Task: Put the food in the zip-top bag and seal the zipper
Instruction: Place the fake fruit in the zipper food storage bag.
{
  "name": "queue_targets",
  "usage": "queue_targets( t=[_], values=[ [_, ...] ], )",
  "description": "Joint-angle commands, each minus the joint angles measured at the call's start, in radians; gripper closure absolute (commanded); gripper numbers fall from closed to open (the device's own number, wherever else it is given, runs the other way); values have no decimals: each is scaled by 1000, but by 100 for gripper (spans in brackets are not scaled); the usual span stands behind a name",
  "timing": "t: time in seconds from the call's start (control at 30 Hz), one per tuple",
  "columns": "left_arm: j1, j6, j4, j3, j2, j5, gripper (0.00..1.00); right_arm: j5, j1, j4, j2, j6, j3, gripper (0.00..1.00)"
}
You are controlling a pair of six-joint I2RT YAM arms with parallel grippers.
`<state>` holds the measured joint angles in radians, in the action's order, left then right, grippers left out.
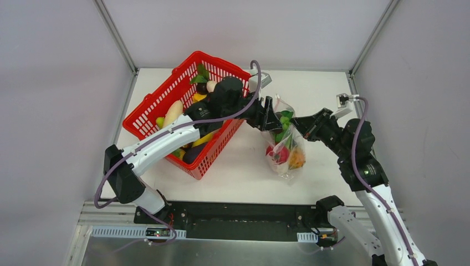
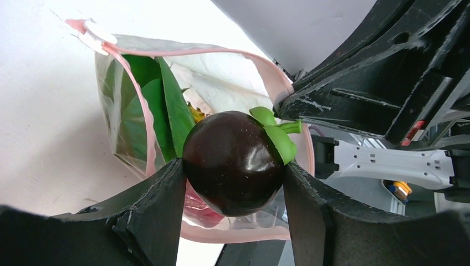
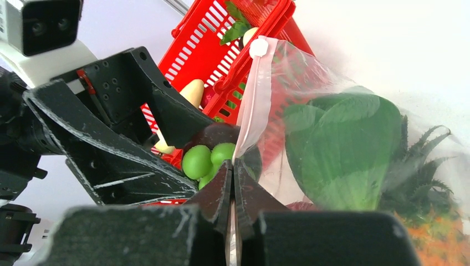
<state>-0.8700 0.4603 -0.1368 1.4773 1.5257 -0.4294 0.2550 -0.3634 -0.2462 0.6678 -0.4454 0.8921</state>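
The left arm (image 1: pixel 161 141) reaches far and rightward, elbow low; the left gripper (image 1: pixel 272 116) clamps a dark fruit (image 2: pixel 230 163) (fingers held apart by it); the right arm (image 1: pixel 357 145) bends leftward; the right gripper (image 1: pixel 297 125) is pinched flat on a bag (image 3: pixel 332 105) edge.

**White table boxed in by grey panels**

On my overhead feed, a white table (image 1: pixel 244 177) fills the middle of the cell. Plain pale grey panels close it in: the back wall (image 1: pixel 244 27) at twelve o'clock, the left wall (image 1: pixel 50 111) at nine and the right wall (image 1: pixel 427 83) at three. I see an aluminium post (image 1: pixel 115 36) slanting up at eleven and a second post (image 1: pixel 373 36) at one. At six o'clock the table's near edge meets a black plate (image 1: pixel 244 219). A white slotted cable duct (image 1: pixel 119 231) sits at seven, with a brushed metal sheet (image 1: pixel 221 252) below. The light looks soft and even, the shadows faint.
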Motion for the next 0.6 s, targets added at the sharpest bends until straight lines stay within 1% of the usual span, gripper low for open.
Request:
queue_targets(
  t=[0.0,0.13,0.23,0.3,0.33,0.37,0.4,0.47,0.57],
  values=[
    [-7,-19,-28,19,18,23,84,28,-4,109,-32,-48,41,100],
    [-8,-19,-69,28,17,74,79,8,-4,135,-34,-93,37,100],
    [-13,-6,-68,36,23,82,76,0,-4,178,-38,-138,20,100],
    [-27,-12,-73,68,36,71,75,4,-5,196,-39,-156,12,100],
    [-36,-26,-97,95,44,77,74,3,-4,199,-38,-159,10,100],
    [-44,-46,-161,131,53,93,74,-1,-4,199,-40,-159,10,100],
    [-54,-79,-221,169,63,112,72,-4,-5,197,-41,-156,11,100],
    [-64,-149,-313,233,84,89,61,-7,-4,190,-43,-149,10,100],
    [-69,-192,-379,295,103,54,45,-16,-3,192,-41,-138,2,100]
  ],
)
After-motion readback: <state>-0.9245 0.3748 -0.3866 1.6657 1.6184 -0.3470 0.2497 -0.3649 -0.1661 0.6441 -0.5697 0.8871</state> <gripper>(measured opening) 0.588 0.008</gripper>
